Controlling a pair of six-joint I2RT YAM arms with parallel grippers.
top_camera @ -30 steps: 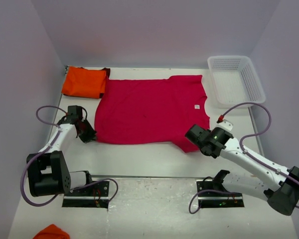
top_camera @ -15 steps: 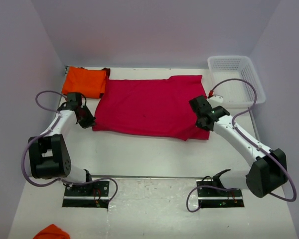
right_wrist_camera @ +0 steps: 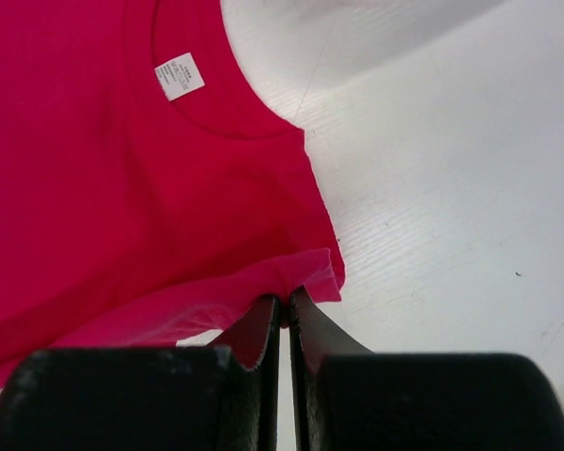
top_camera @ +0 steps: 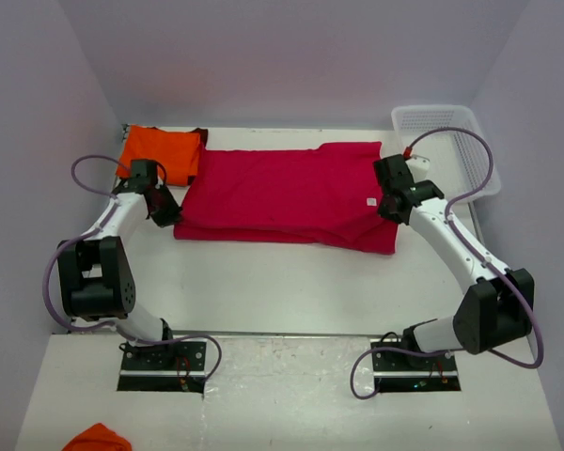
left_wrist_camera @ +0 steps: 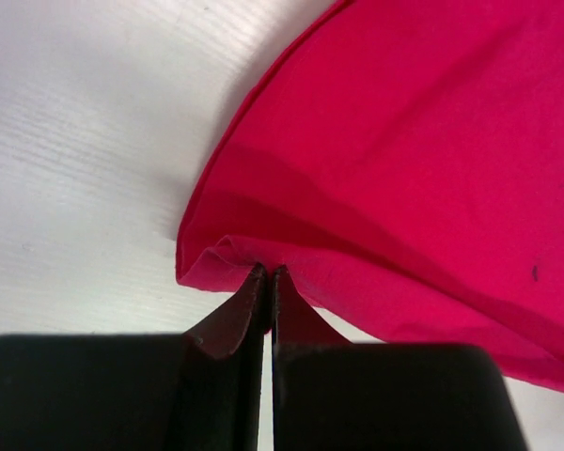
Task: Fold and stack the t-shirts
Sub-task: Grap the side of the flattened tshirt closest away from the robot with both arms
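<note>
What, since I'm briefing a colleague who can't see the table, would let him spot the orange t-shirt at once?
Start at the white table and go to its far left corner, by the back wall. There lies the orange t-shirt, folded into a small block just left of the larger crimson-pink t-shirt. Its orange and dark maroon edge set it apart from that plain pink neighbour.

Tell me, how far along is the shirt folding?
The orange t-shirt lies folded at the back left. The crimson-pink t-shirt is mid-fold: left gripper and right gripper each pinch a corner, its near part doubled over. Left: finishing the folds, then stacking the two.
</note>
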